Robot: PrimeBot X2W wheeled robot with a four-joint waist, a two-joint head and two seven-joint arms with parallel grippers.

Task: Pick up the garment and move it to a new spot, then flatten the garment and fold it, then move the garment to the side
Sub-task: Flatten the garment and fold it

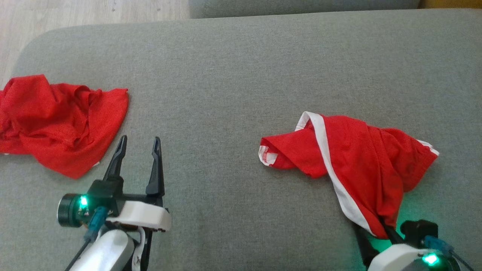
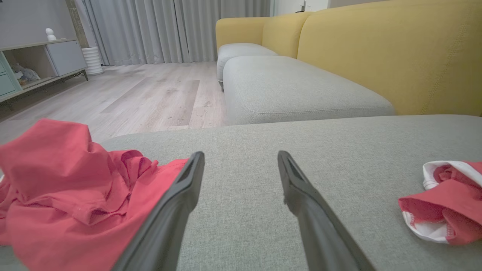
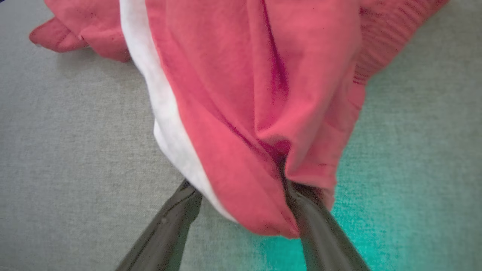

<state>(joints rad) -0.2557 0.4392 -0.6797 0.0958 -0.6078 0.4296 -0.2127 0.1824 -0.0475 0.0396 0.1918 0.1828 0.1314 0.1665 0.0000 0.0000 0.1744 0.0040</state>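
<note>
The right gripper (image 3: 243, 190) has its jaws spread, not yet clamped; the red white-trimmed garment (image 1: 354, 150) drapes its near hem over both fingertips, the rest bunched just ahead; best to pinch a deep fold, white band included, before lifting; left gripper (image 1: 137, 150) unclenched, empty, well aside; a second red cloth (image 1: 56, 120) beyond it on the grey cushion (image 1: 226, 75).

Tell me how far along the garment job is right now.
Done: nothing visibly; the white-trimmed red garment lies crumpled on the grey cushion. In hand: the right gripper, jaws open, straddles its near edge, not clamped. The left gripper hangs open beside a second red garment. Left: lifting, moving, flattening, folding, setting aside.
</note>
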